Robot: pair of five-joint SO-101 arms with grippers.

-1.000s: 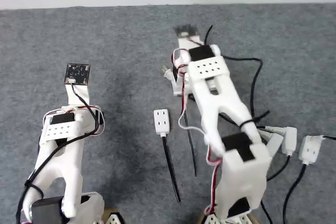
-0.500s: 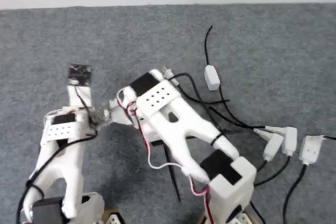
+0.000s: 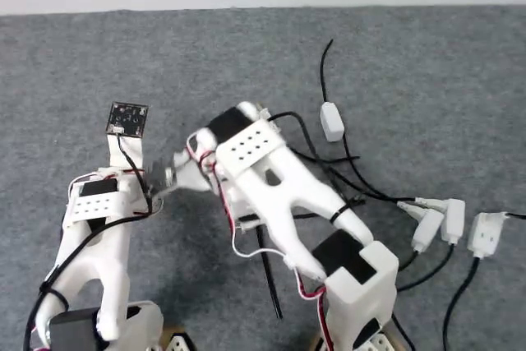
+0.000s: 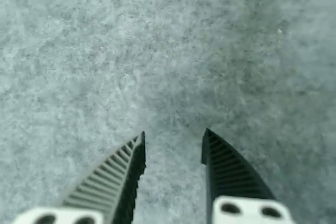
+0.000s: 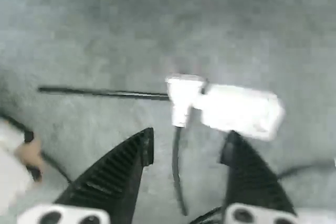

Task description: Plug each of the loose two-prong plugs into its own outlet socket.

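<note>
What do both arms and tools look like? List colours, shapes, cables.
Left arm and right arm: white plastic shells, black motor blocks, perforated white wrist plates, red, white and black wires. Left tool and right tool: dark ribbed tapered fingers on white bases.

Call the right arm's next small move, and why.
Likely ease the open right gripper forward to straddle the small white piece butting the white outlet block. Both lie just past its spread fingertips; I can't tell whether they're fully mated.

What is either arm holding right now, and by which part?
Nothing is held. The left gripper stands open over bare grey mat, and the right gripper is open too, with a white outlet block lying on the mat beyond its fingers.
</note>
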